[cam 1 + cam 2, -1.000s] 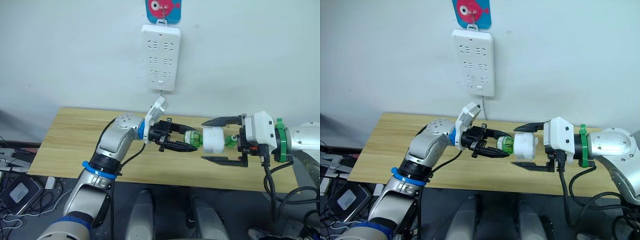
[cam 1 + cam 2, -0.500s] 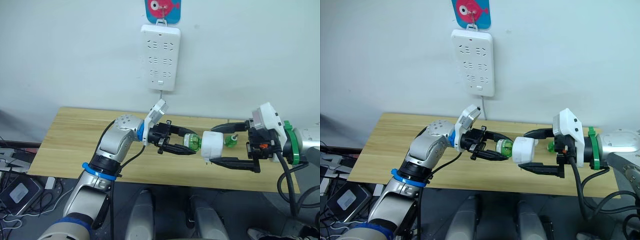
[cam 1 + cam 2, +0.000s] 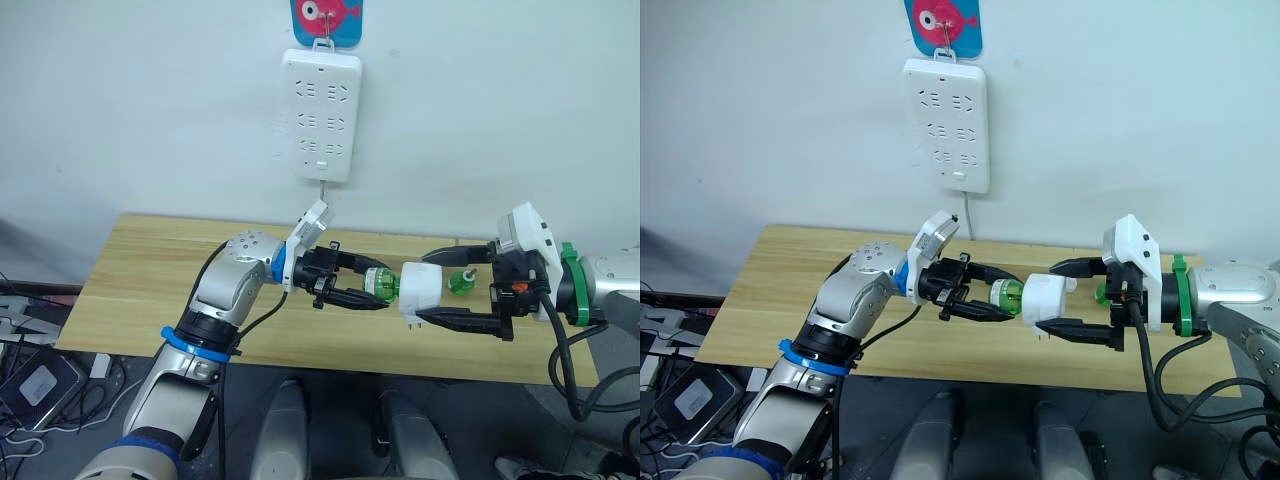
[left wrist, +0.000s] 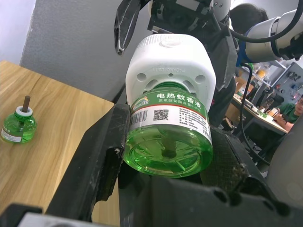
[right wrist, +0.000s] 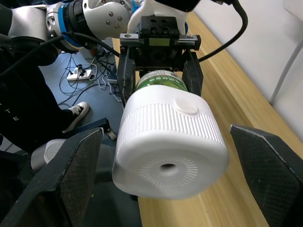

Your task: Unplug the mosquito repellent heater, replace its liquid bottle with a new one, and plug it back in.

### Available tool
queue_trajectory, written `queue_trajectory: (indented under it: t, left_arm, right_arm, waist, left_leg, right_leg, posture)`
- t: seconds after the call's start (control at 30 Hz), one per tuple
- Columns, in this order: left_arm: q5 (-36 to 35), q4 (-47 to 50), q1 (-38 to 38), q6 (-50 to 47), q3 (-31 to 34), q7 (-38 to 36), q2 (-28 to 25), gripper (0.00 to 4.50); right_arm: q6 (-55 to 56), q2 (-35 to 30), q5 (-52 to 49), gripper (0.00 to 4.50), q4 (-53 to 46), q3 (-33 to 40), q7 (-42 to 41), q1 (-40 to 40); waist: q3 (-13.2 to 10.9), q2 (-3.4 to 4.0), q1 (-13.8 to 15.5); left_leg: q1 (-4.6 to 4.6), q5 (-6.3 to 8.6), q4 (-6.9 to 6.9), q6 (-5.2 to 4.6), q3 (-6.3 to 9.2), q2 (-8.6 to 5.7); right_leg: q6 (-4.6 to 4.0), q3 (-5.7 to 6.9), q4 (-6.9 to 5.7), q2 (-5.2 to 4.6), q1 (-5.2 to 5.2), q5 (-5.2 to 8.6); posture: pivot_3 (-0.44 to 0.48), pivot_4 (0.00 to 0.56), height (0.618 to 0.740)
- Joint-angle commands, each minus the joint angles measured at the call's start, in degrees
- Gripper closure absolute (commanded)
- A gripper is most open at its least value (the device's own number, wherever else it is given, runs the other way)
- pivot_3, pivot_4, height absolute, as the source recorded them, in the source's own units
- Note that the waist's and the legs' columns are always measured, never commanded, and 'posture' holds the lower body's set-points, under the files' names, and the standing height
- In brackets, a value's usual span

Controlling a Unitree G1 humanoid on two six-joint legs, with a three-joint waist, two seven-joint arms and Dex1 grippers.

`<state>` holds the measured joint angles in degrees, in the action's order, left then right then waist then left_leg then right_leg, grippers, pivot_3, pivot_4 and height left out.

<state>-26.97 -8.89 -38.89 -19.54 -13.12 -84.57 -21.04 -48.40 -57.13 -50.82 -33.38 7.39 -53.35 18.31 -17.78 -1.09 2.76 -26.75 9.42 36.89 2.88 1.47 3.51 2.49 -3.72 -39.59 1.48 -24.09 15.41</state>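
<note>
Left gripper [image 3: 362, 287] clamps the green bottle [image 4: 168, 137], fingers tight on both sides, held in the air over the wooden table [image 3: 150, 270]. The white heater [image 3: 420, 290] sits on the bottle's neck, vent hole [image 5: 165, 166] facing the right gripper [image 3: 452, 288]. Right gripper's fingers are spread wide, one above and one below the heater, not touching it in the right wrist view. Heater's plug prongs stick out on its underside. A second green bottle [image 3: 461, 281] with a wick stands upright on the table, behind the right gripper's fingers. White power strip [image 3: 321, 116] hangs on the wall above, nothing plugged in.
</note>
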Motion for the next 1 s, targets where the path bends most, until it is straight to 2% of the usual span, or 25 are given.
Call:
queue_trajectory:
  t: [0.03, 0.23, 0.33, 0.43, 0.53, 0.6, 0.7, 0.83, 1.0]
  left_arm:
    - [-1.25, 1.97, -0.55, 0.56, 0.69, -0.51, 0.50, 2.21]
    - [-1.30, 2.09, -0.54, 0.46, 0.68, -0.59, 0.46, 2.21]
    - [-1.27, 2.22, -0.48, 0.37, 0.66, -0.55, 0.44, 2.21]
    - [-1.19, 2.27, -0.42, 0.28, 0.70, -0.51, 0.43, 2.21]
    - [-1.22, 2.30, -0.43, 0.19, 0.75, -0.45, 0.42, 2.21]
    - [-1.28, 2.51, -0.34, 0.01, 0.78, -0.39, 0.31, 2.21]
    - [-1.12, 2.46, -0.22, 0.01, 0.83, -0.35, -0.01, 2.21]
    - [-0.86, 1.79, -0.40, -0.55, 1.16, 0.07, -0.05, 2.21]
    - [-0.51, 0.34, -1.08, -0.29, 1.16, -0.26, -0.26, 2.21]
  right_arm:
    - [-2.67, -0.71, -2.36, 0.04, -0.19, 0.95, 0.14, -0.20]
    - [-7.68, 1.76, -8.16, 0.04, 0.11, 0.77, 2.59, 2.53]
    - [-8.65, 2.34, -9.42, 0.59, 0.33, 1.04, 3.16, 3.23]
    - [-8.70, 2.33, -9.63, 1.55, 0.53, 1.22, 2.93, 3.48]
    - [-7.76, 1.88, -8.64, 1.55, 0.18, 0.90, 2.01, 3.25]
    - [-1.95, 1.79, -3.15, 1.55, -1.06, 0.49, 0.85, 2.82]
    - [13.34, 1.16, 10.54, 1.55, -2.90, -1.58, -2.84, 1.36]
    - [32.45, 1.14, 23.84, 1.55, -3.56, -3.48, -8.07, -1.56]
    - [46.15, 1.64, 31.82, 1.55, -0.47, -3.87, -10.85, -4.65]
  waist:
    - [0.00, 0.00, 0.00]
    - [0.00, 0.00, -0.02]
    - [0.00, 0.00, -0.02]
    - [0.00, 0.00, 0.00]
    - [0.00, 0.00, 0.00]
    - [0.00, 0.00, 0.00]
    - [-0.01, 0.00, -0.03]
    - [-0.01, 0.01, 0.00]
    - [-0.01, 0.00, -0.01]
  left_leg:
    - [0.00, 0.00, 0.00, 0.00, 0.00, 0.00]
    - [0.00, 0.00, -0.01, 0.00, 0.01, 0.01]
    - [0.00, 0.00, -0.01, 0.00, 0.00, 0.01]
    - [-0.01, 0.00, -0.02, 0.00, 0.00, 0.01]
    - [-0.01, 0.00, -0.03, -0.01, 0.00, 0.01]
    - [-0.01, 0.00, -0.04, -0.01, 0.00, 0.01]
    - [-0.01, 0.00, -0.04, -0.01, 0.00, 0.01]
    - [-0.02, 0.01, -0.07, 0.00, -0.01, 0.01]
    - [-0.02, 0.01, -0.08, 0.00, 0.01, 0.00]
  right_leg:
    - [0.00, 0.01, 0.00, 0.00, 0.00, 0.00]
    - [0.00, 0.00, 0.00, 0.00, 0.00, 0.00]
    - [0.00, 0.00, 0.00, 0.00, 0.00, 0.00]
    - [0.00, 0.01, 0.04, 0.00, 0.00, 0.00]
    - [0.00, 0.01, 0.05, 0.00, -0.01, 0.00]
    - [0.00, 0.01, 0.06, 0.00, -0.01, 0.00]
    - [0.01, 0.01, 0.06, 0.01, -0.03, 0.01]
    - [0.02, 0.02, 0.15, 0.01, -0.02, 0.01]
    - [0.02, 0.04, 0.17, 0.01, 0.00, 0.01]
  posture:
    - [0.150, 0.272, 0.740]
    - [0.152, 0.277, 0.740]
    - [0.152, 0.277, 0.740]
    - [0.154, 0.281, 0.740]
    - [0.156, 0.283, 0.740]
    - [0.156, 0.283, 0.740]
    - [0.160, 0.285, 0.740]
    - [0.158, 0.286, 0.740]
    - [0.158, 0.286, 0.740]
